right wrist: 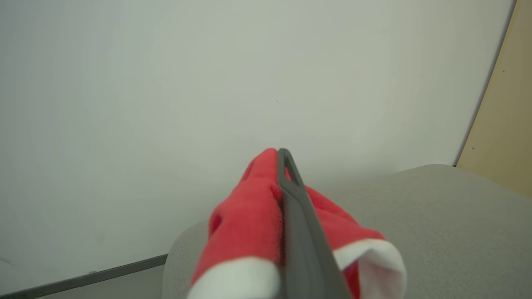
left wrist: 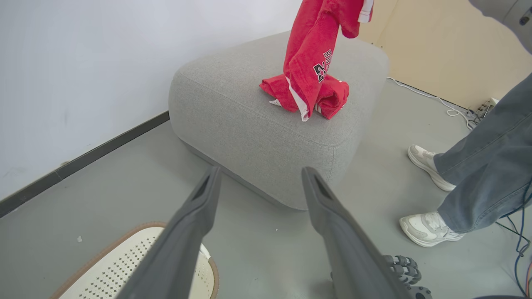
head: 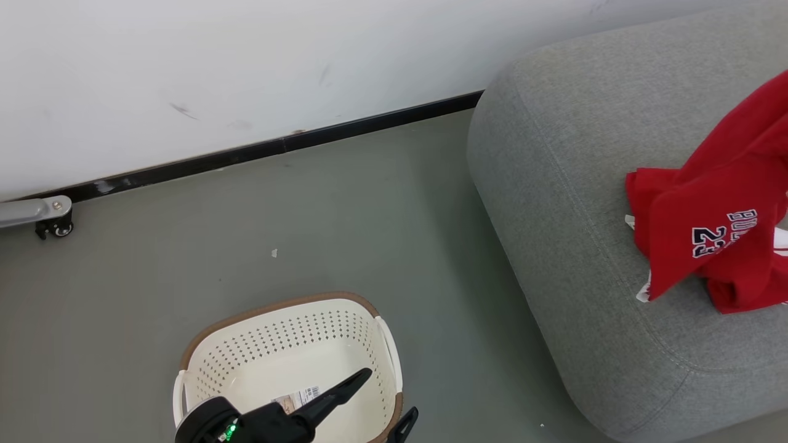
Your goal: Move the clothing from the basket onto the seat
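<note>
The red clothing hangs down from the upper right, its lower folds resting in a heap on the grey seat. My right gripper is shut on a red, white-trimmed piece of clothing, held up above the seat. The cream basket stands on the floor at the bottom with just a label on its bottom. My left gripper hovers open over the basket's right rim, nothing between its fingers. In the left wrist view my left gripper points toward the seat and the clothing.
A white wall with a black baseboard runs behind the floor. A metal leg on a caster sits at the left. A person's legs and white shoes stand right of the seat, near cables.
</note>
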Robot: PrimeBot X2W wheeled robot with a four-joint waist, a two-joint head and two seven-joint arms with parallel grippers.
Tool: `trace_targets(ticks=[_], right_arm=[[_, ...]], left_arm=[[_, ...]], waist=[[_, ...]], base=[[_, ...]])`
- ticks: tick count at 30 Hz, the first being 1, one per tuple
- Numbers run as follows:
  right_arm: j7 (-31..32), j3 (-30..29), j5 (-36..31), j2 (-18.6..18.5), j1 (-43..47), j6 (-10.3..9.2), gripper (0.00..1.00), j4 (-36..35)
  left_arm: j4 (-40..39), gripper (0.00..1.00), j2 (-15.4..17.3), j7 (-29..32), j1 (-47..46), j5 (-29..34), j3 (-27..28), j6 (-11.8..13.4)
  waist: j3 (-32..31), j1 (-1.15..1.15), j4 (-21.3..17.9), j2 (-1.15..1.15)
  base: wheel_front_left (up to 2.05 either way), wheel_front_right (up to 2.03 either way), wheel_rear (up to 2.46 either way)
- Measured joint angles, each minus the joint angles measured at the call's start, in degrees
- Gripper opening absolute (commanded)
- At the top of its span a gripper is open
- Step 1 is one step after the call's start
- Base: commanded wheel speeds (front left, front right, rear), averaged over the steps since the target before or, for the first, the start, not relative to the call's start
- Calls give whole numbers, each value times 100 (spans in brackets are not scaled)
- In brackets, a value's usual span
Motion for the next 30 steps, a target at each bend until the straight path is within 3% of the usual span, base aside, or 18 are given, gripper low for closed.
trace_targets(ticks=[12, 17, 30], right_arm=[[-57, -622, -301, 124, -241, 0, 0, 266], [-94, -637, -360, 379, -60, 0, 0, 368], [-466, -1336, -481, 849, 751, 0, 0, 773]], left_arm=[[-114, 100, 122, 103, 0, -2, -37, -46], [-171, 100, 136, 199, -1, -10, -31, -46], [-331, 100, 354, 348, -8, 1, 91, -46]], waist=[[173, 0, 207, 0], [303, 0, 224, 0], [696, 0, 92, 0]], base=[[0, 0, 0], [0, 0, 0], [0, 0, 0]])
